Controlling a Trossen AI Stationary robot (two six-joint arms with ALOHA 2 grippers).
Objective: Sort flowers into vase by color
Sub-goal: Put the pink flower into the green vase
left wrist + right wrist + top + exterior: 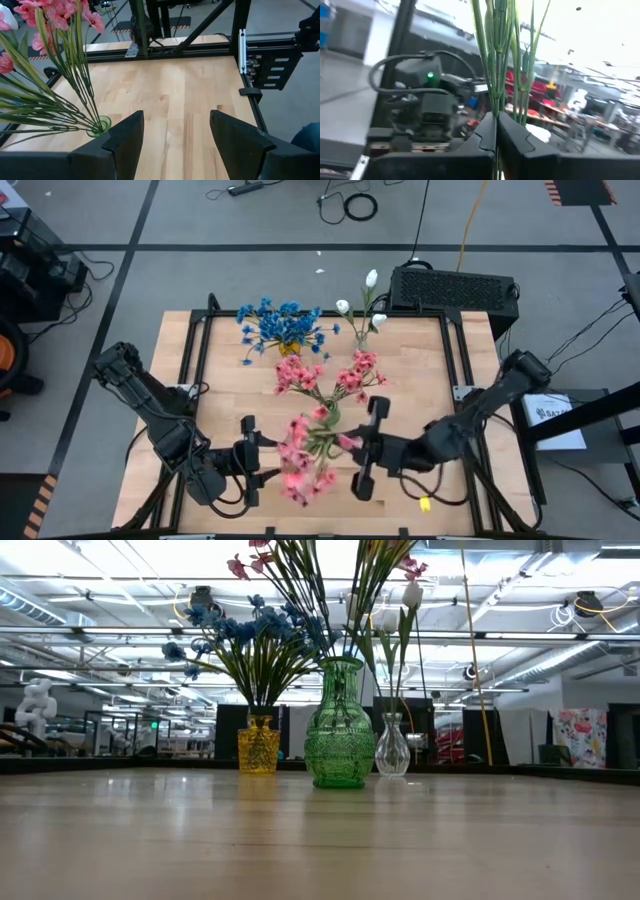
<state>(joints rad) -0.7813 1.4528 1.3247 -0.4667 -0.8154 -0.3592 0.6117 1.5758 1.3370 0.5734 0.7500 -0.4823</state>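
Flowers are nearly all sorted, judging from the high view: blue blooms (280, 325) sit at the far left, white buds (362, 305) at the far right, and pink blooms (330, 375) in the middle vase. More pink blooms (300, 460) are held up at the near middle, between the two grippers. The left gripper (247, 460) stands just left of them; the right gripper (367, 448) is just right of them.

From the low view, the yellow vase (258, 745), the green vase (340, 725) and the clear vase (391, 747) stand in a row, each with its own colour (no gripper shows here).

In the left wrist view the left gripper has its fingers (125, 137) spread wide and empty, with pink stems entering the green vase mouth (99, 125) beside them.

In the right wrist view the right gripper (496, 125) is pinched tight on thin green stems (496, 55).

I judge the step to be placing the last pink sprig; next the stems must be guided into the green vase, then released.
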